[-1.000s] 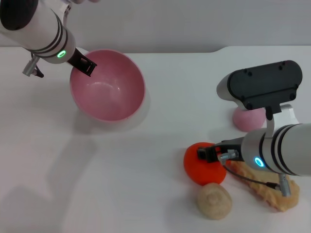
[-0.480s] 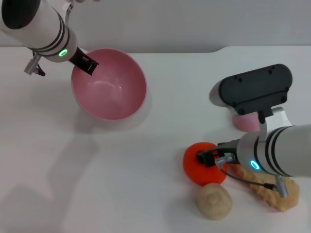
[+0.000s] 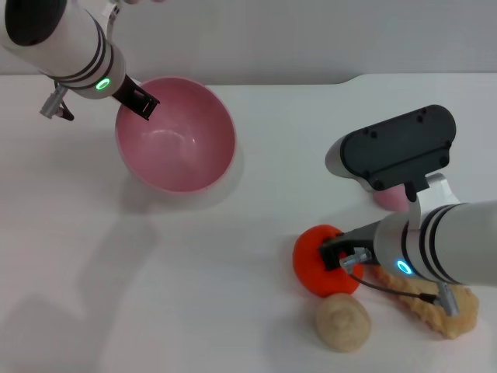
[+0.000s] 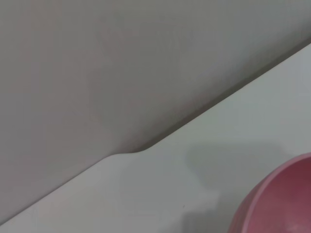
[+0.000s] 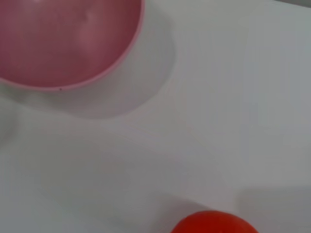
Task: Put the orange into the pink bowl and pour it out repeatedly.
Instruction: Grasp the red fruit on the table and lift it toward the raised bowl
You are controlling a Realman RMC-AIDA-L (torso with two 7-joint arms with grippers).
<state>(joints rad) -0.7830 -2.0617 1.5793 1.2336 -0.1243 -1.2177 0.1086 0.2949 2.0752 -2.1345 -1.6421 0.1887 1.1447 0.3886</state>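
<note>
The pink bowl (image 3: 177, 144) is at the far left of the table, tipped with its opening toward me; nothing lies inside. My left gripper (image 3: 142, 103) is shut on its far left rim. A slice of that bowl (image 4: 284, 199) shows in the left wrist view. The orange (image 3: 313, 263) lies on the table at the near right. My right gripper (image 3: 335, 255) is down against its right side, covering part of it. In the right wrist view the orange (image 5: 214, 223) is only partly seen, with the bowl (image 5: 63, 39) farther off.
A beige lump (image 3: 342, 322) sits just in front of the orange. A tan, flat, ridged piece (image 3: 427, 307) lies under my right arm. A pale pink ball (image 3: 387, 198) is partly hidden behind that arm. The table's far edge (image 3: 342, 80) runs behind the bowl.
My right arm has shifted left and lower over the orange, hiding more of the pale pink ball. The bowl and left gripper have drifted slightly right.
</note>
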